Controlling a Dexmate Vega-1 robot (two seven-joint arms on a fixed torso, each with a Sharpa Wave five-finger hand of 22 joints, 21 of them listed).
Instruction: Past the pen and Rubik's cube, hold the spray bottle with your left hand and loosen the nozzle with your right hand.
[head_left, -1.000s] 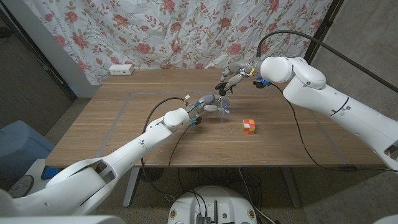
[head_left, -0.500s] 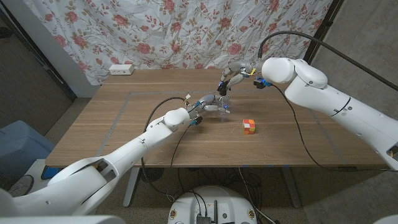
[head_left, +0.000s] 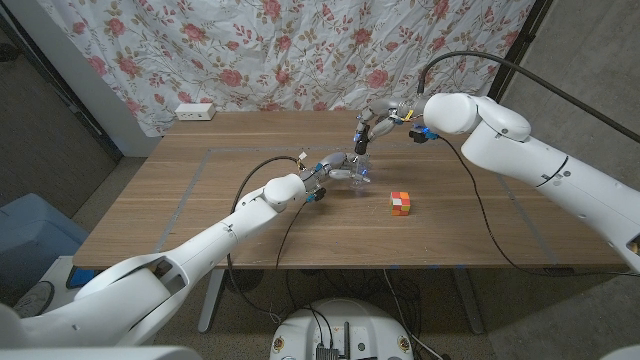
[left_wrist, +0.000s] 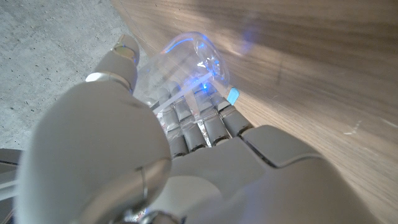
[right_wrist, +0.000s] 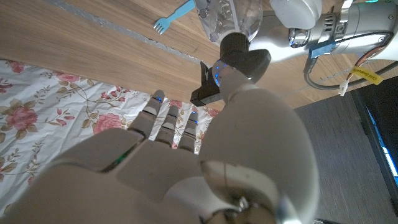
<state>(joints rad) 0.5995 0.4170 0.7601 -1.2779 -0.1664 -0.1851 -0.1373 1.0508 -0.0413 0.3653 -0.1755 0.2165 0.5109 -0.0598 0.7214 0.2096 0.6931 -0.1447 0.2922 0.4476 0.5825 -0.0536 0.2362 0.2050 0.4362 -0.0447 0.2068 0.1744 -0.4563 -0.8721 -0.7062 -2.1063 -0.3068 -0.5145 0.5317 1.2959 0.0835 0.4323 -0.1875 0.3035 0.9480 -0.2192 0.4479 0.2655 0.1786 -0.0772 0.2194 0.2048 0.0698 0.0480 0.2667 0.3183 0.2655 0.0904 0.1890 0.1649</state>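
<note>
Head view first: near the middle of the frame, left hand (head_left: 335, 166) wrapped around the clear plastic spray bottle (head_left: 358, 172), standing on the wooden counter (head_left: 180, 200). Just above it, right hand (head_left: 367, 128) poised over the bottle's dark nozzle (head_left: 358, 148), fingers curled toward it; actual grip too small to call. Right of the bottle, lower centre-right, an orange, red and white Rubik's cube (head_left: 400, 203) sitting apart. White power strip (head_left: 195, 112) at upper left against the floral curtain (head_left: 300, 50).

Left wrist view: fingers (left_wrist: 199, 121) closed round the clear bottle (left_wrist: 186, 56), centre frame, thumb pressed on its other side.

Right wrist view: right hand (right_wrist: 186, 155) filling the lower frame, fingers half curled, nothing visibly between them; black nozzle (right_wrist: 239, 56) at upper centre beyond the thumb, bottle (right_wrist: 227, 15) at the top edge, a light blue plastic fork (right_wrist: 174, 15) beside it.
</note>
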